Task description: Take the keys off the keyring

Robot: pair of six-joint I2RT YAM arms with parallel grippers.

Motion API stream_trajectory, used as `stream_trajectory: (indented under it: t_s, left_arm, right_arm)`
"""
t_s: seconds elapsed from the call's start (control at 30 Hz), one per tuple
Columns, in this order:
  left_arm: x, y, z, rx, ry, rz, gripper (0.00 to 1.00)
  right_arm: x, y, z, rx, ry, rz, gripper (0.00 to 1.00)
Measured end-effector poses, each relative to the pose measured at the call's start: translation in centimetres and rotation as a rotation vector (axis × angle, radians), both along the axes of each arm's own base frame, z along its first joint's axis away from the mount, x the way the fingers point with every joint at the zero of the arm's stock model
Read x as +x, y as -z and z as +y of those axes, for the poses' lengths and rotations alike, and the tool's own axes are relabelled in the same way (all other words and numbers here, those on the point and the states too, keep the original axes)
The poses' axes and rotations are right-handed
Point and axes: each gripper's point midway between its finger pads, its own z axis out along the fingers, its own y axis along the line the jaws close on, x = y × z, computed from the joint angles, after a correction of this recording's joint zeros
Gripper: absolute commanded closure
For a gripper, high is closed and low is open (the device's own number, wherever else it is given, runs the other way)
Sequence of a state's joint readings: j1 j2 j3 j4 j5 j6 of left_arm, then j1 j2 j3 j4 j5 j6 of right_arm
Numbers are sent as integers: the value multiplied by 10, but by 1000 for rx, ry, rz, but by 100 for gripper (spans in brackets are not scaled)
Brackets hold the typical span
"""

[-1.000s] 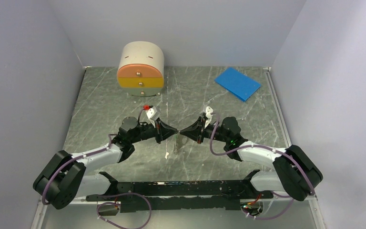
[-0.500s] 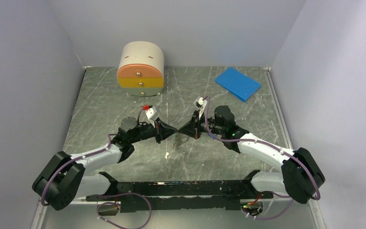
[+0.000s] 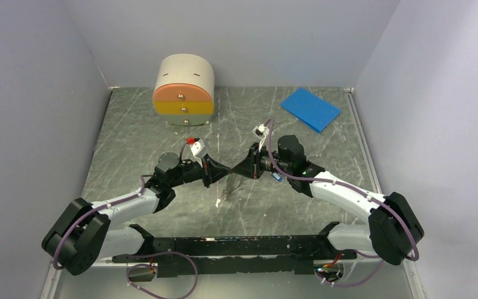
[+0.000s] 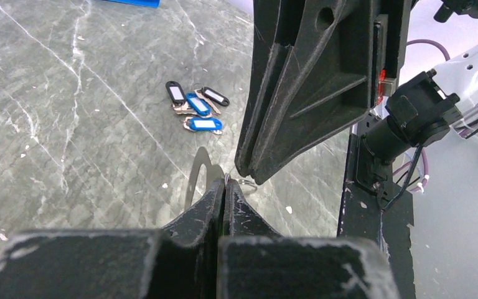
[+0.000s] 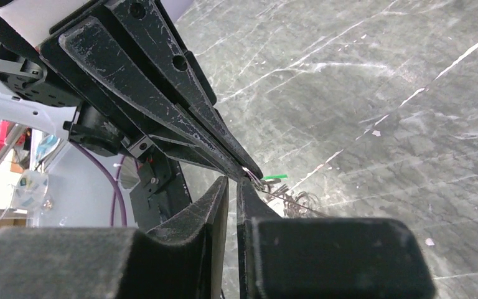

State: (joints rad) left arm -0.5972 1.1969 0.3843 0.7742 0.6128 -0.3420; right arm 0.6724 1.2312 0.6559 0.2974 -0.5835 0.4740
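Right hand point(image 5: 233, 182) farther back now, jaws ajar; keyring point(image 5: 286, 199) in left hand point(image 4: 224, 185).

Left pincer point(image 4: 224, 187) tight on keyring point(image 4: 244, 182); blue tags point(image 4: 197, 104) beyond.

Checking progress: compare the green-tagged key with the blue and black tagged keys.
The bright green plastic-tagged key sits aloft beside the thin dark grey metal keyring; the blue and black plastic-tagged keys lie flat on the grey marbled table. The green one is single; the others form a cluster. All carry small plastic tags.
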Motion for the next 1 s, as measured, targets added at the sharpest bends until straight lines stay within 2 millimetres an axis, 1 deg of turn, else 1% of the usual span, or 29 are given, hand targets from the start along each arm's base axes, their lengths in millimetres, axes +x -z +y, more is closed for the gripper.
stream_trajectory:
  t_s: [0.1, 0.33, 0.43, 0.5, 0.57, 0.63, 0.7, 0.77, 0.83, 0.9, 1.0]
  left_arm:
    - [-1, 0, 0, 0, 2, 0, 97]
    - [-1, 0, -1, 2, 7, -4, 97]
    - [-2, 0, -1, 1, 13, -6, 97]
    - [-3, 0, -1, 1, 16, -8, 98]
    - [-4, -1, -1, -1, 22, -11, 97]
    - [-4, -2, -2, -3, 26, -14, 97]
    - [-5, -3, -2, -4, 30, -16, 97]
    - [-6, -3, -2, -5, 33, -18, 98]
    - [-6, -5, -2, -8, 33, -23, 97]
    - [-7, -8, -1, -11, 34, -33, 97]
    - [-8, -11, -1, -16, 40, -45, 97]
  right_arm:
    - [0, -2, 1, 4, -1, 2, 81]
    - [0, 1, 2, -1, -9, 4, 78]
    - [0, 1, 1, -10, -15, -23, 73]
    - [-1, -1, -1, -24, -25, -67, 69]
    - [-2, -5, -5, -38, -43, -150, 67]
    - [-4, -11, -11, -54, -67, -264, 64]
    - [-7, -12, -17, -74, -98, -387, 62]
    - [-9, -7, -24, -101, -121, -479, 60]
    - [-9, 3, -27, -133, -145, -538, 60]
    - [-8, 16, -30, -170, -168, -590, 60]
    - [-7, 26, -32, -188, -181, -637, 60]
